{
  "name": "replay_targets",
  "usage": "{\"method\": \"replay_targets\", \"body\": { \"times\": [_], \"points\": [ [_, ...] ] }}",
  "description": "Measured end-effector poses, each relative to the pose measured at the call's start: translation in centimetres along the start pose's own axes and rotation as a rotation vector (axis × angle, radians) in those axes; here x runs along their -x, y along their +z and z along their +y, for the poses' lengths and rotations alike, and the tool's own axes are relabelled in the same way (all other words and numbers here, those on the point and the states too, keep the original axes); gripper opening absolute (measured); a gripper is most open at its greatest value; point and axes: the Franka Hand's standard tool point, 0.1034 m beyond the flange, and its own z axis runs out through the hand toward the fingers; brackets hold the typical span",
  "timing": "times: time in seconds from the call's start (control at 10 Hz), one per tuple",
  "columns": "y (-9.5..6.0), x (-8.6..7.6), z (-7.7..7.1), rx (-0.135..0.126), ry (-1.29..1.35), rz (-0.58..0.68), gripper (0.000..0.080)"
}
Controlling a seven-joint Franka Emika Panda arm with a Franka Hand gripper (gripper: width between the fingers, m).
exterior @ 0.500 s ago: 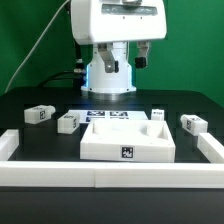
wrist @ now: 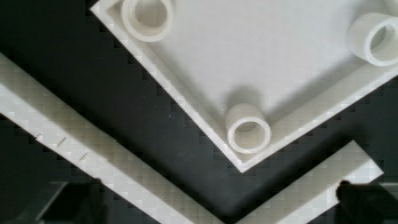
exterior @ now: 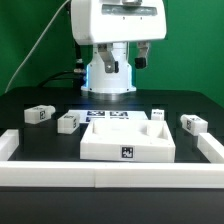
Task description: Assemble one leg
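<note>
Several small white legs with tag markers lie on the black table: two at the exterior view's left (exterior: 38, 115) (exterior: 68, 122) and two at its right (exterior: 159, 114) (exterior: 192, 124). The large flat white square piece (exterior: 127, 140) lies in the middle. My gripper (exterior: 122, 55) hangs high above it, open and empty. In the wrist view my gripper (wrist: 217, 205) shows only as two dark fingers (wrist: 71, 200) far apart, and a corner of the square piece (wrist: 267, 70) with round sockets (wrist: 249, 133) lies below. No leg shows in the wrist view.
The marker board (exterior: 107, 117) lies behind the square piece. A low white wall (exterior: 100, 175) runs along the table's front and up both sides (exterior: 10, 145) (exterior: 212, 148); it also shows in the wrist view (wrist: 89, 150). The robot's base (exterior: 108, 78) stands at the back.
</note>
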Motion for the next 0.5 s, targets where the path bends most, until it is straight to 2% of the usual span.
{"method": "replay_targets", "body": {
  "times": [0.2,0.3,0.5],
  "points": [
    [0.2,0.1,0.0,0.001,-0.021,-0.002,0.0650],
    [1.2,0.5,-0.2,0.006,-0.093,-0.002,0.0650],
    [3.0,1.2,-1.1,-0.015,-0.197,-0.044,0.0650]
  ]
}}
